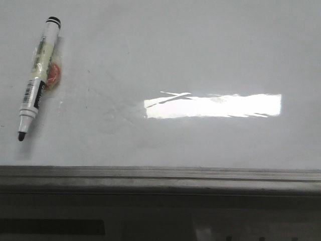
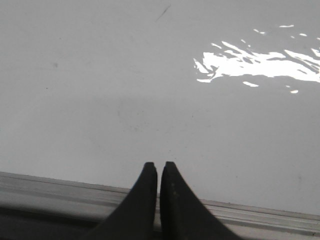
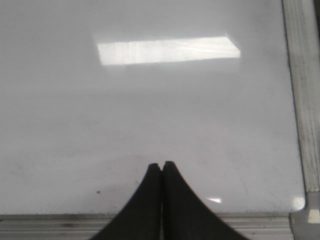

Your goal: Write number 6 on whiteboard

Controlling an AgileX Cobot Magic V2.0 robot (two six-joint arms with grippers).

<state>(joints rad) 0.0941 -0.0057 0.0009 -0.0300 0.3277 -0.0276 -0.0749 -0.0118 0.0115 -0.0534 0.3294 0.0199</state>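
Both the left pincer [image 2: 158, 165] and right pincer [image 3: 161, 164] are hovering closed and empty, just past the whiteboard's [image 1: 200, 60] grey edge [image 3: 150, 219], bare board lying ahead.

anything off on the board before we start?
Mostly fine. The marker lies uncapped, tip bare, at the far-left of the whiteboard, with something orange tucked under it. Faint smudges, no 6 yet. Both grippers shut, empty.

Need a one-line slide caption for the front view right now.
Uncapped black marker lies at the left of the blank whiteboard; no digit drawn, no gripper in frame.
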